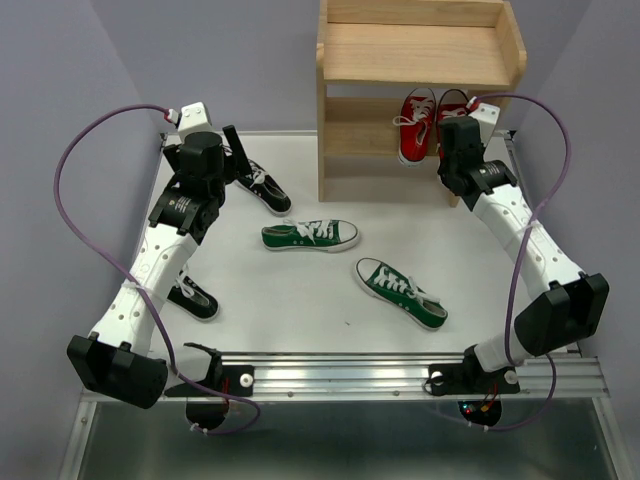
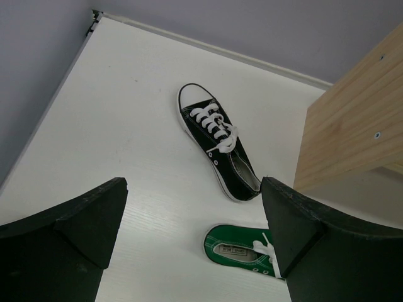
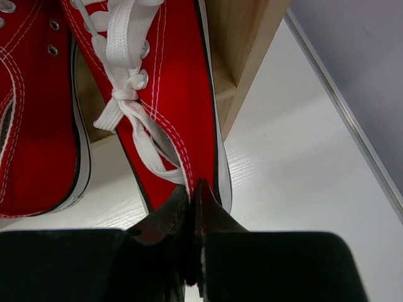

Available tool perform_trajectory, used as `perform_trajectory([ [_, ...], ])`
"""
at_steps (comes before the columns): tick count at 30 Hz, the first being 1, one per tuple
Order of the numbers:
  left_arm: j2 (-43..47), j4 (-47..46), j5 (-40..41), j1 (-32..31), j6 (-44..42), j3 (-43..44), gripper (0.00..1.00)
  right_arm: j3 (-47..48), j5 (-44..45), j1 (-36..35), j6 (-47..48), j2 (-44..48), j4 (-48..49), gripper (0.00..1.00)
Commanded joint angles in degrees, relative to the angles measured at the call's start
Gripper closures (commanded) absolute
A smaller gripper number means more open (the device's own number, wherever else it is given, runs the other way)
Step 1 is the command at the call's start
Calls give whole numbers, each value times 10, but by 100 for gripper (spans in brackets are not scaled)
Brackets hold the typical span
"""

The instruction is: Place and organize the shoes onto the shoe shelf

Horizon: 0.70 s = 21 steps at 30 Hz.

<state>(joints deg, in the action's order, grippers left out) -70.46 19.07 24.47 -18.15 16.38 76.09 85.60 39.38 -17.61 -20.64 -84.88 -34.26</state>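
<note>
The shoe shelf (image 1: 420, 50) stands at the back of the table (image 1: 300, 320), at about 1 o'clock in the top view. Its top board is bare wood. Two red shoes sit side by side on the bottom board, at the right end, with their toes pointing in toward the back. Their heels stick out a little over the front edge.

The right red shoe (image 3: 182, 94) is the one being held. The right gripper (image 3: 192, 192) has its two fingers pressed together on the red cloth at the heel end of this shoe, just by the loose lace. The left red shoe (image 3: 38, 126) is right beside it and nothing holds it.

The other four shoes lie on the table. The first green shoe (image 1: 310, 235) is in the middle, lying sideways. The second green shoe (image 1: 400, 292) is at about 5 o'clock from it, slanted. The first black shoe (image 2: 219, 141) is at 10 o'clock, near the left side of the shelf. The second black shoe (image 1: 192, 297) is at 8 o'clock, partly hidden under the left arm.

The left gripper (image 2: 194, 185) hangs above the first black shoe with its fingers wide apart, holding nothing.
</note>
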Motion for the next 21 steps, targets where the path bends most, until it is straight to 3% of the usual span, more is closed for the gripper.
perform_trajectory([
  [1,15,-22,15,2,-11,-8,1,48,-3,9,17,6,100,99],
  [21,19,-18,20,2,-14,-8,1,113,-25,37,44,-78,123,99],
])
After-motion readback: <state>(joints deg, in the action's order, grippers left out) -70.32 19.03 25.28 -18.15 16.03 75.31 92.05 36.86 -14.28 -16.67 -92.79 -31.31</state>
